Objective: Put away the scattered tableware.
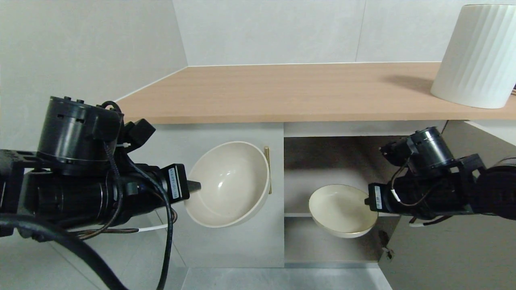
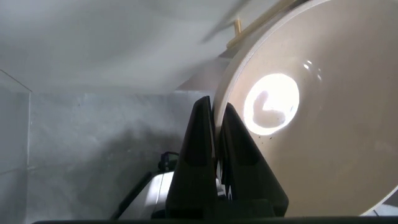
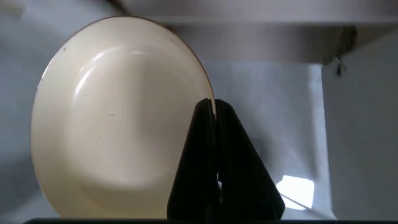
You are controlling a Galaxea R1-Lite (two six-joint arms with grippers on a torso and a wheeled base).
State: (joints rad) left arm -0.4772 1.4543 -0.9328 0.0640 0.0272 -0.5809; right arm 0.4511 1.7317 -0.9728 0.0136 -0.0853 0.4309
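Note:
My left gripper [image 1: 195, 186] is shut on the rim of a large cream bowl [image 1: 229, 183], which hangs tilted in front of the closed left cabinet door [image 1: 225, 241]. The left wrist view has its fingers [image 2: 205, 134] pinching that bowl [image 2: 323, 112] at its edge. My right gripper [image 1: 367, 200] is shut on the rim of a cream plate [image 1: 342, 209], held in front of the open right cabinet compartment. The right wrist view has the plate [image 3: 118, 112] clamped by the fingers [image 3: 214, 118].
A wooden countertop [image 1: 282, 88] runs above the cabinet, with a white ribbed lamp shade [image 1: 477, 56] at its right end. A slim gold handle [image 1: 267, 169] sits on the closed door's edge. The open door's hinge [image 1: 385, 245] hangs at lower right. Grey floor [image 1: 282, 280] lies below.

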